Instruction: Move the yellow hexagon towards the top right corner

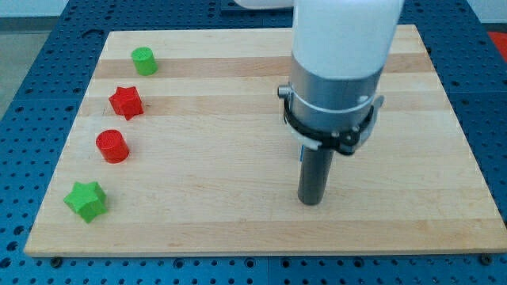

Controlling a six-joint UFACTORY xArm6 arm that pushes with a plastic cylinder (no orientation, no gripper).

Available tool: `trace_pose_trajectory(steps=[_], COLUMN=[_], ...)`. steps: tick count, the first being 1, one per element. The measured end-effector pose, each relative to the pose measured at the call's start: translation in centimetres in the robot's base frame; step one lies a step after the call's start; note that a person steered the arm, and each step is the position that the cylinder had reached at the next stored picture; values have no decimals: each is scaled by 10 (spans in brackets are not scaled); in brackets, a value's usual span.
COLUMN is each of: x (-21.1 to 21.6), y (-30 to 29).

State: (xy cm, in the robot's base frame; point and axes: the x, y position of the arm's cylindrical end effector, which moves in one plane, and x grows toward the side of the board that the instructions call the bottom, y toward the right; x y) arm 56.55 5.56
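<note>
Rod, jawless, rests my tip [310,201] near the wooden board's [238,222] bottom edge, right of centre; no yellow hexagon shows, possibly hidden behind the arm.

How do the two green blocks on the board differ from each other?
The green cylinder is round; the green star has points. The green cylinder sits near the view's top left; the green star lies near the bottom left. Both are green, on the wooden board, far from my tip.
</note>
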Motion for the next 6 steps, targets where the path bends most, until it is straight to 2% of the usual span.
trace_pose_trajectory(steps=[1,3,4,5,6], x=[28,10,-7,-48,-64], y=[-39,-151,-169,-169,-175])
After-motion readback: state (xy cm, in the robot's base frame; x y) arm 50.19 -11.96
